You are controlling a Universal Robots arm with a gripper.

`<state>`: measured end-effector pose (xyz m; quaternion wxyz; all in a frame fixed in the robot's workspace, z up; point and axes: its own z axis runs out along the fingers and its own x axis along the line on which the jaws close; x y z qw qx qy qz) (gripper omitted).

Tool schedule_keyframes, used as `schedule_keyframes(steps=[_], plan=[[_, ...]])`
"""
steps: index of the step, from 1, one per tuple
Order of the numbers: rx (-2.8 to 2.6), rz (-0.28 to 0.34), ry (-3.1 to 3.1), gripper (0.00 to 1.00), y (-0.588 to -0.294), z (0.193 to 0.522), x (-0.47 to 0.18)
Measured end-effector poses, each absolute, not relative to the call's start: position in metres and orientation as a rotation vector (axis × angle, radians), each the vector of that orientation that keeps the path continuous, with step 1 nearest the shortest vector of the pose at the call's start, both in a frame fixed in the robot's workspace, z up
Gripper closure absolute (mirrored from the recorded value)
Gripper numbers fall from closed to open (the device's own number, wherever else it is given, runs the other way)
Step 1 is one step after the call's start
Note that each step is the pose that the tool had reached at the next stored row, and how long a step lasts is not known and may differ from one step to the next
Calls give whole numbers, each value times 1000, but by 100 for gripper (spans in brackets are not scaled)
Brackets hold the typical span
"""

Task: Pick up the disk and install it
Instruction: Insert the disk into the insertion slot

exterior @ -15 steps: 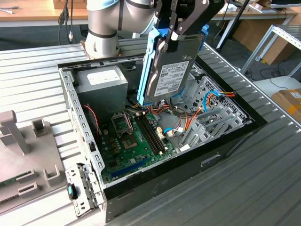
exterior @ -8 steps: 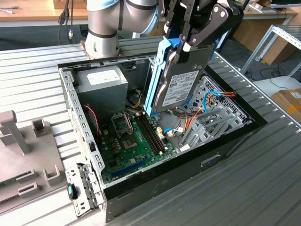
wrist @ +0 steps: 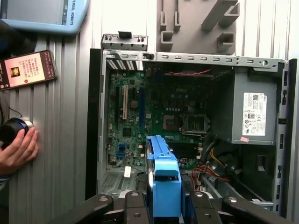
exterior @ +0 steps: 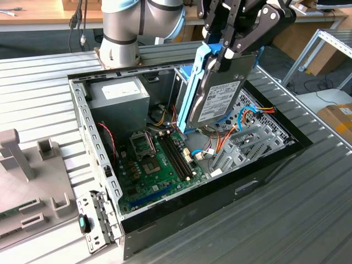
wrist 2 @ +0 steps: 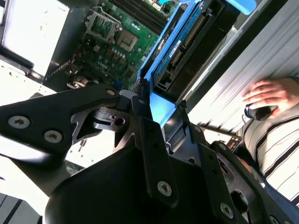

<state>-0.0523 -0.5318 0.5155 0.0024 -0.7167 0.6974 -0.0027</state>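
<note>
Exterior view, one o'clock: my hand [exterior: 224,54] is clamped on the disk [exterior: 219,102] at its upper end. It hangs tilted above the open case [exterior: 220,201], free end down, I judge for lowering inside.

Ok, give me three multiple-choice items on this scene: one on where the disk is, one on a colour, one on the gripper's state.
1. Where is the disk?
A. Lying flat inside the case.
B. Held up over the open computer case.
C. Lying outside the case.

2. What colour are the disk's rails?
A. Blue.
B. Red.
C. Yellow.

3. How is the gripper?
A. Open and empty.
B. Shut, holding nothing.
C. Shut on the disk.

Answers: 1 B, the exterior view shows it hanging above the case's inside; 2 A, they are blue in the exterior view; 3 C, it clamps the disk's top end.
</note>
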Motion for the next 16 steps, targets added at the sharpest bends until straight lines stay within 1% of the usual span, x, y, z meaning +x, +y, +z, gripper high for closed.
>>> schedule_keyframes(steps=[4,8,12,16], plan=[[-2249,-8,2188,64,-533,516,-33],[-2249,-9,2188,64,-542,515,-27],[-2257,-26,2196,64,-551,515,-22],[-2261,-35,2200,64,-552,507,-6]])
